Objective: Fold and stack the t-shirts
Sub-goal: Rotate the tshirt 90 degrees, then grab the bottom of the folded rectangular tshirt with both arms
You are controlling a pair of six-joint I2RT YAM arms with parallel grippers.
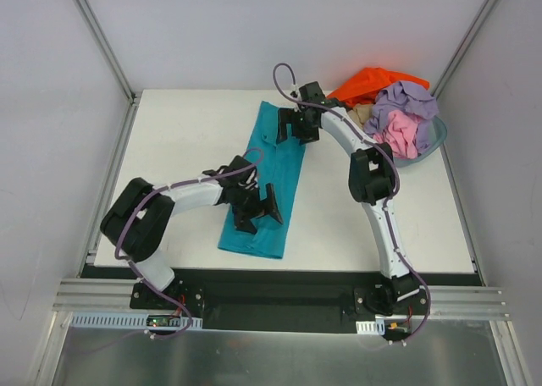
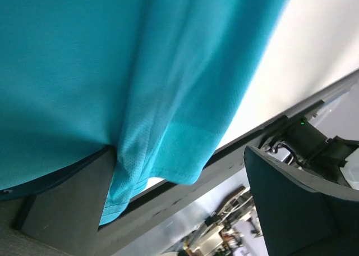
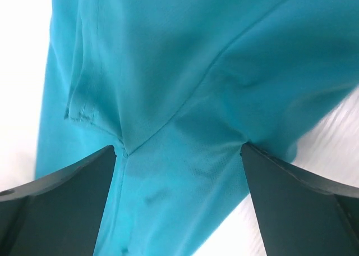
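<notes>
The teal t-shirt (image 1: pixel 285 173) lies on the white table as a long narrow strip, folded lengthwise. My left gripper (image 1: pixel 258 208) is open over its near part. In the left wrist view (image 2: pixel 185 211) the teal hem (image 2: pixel 168 155) lies behind one finger (image 2: pixel 67 205), and the other finger (image 2: pixel 297 205) is clear of the cloth. My right gripper (image 1: pixel 296 128) is open over the far end. In the right wrist view (image 3: pixel 179 200) the teal cloth (image 3: pixel 185 99) and a seam lie between the spread fingers. The orange (image 1: pixel 368 81), lavender (image 1: pixel 408 98), pink (image 1: pixel 398 134) and beige (image 1: pixel 362 115) shirts are heaped at the back right.
The heaped shirts sit in a grey-blue round basin (image 1: pixel 437 139) at the table's back right corner. The table's front edge and metal rail (image 2: pixel 235 155) show just past the teal hem. White walls enclose the table.
</notes>
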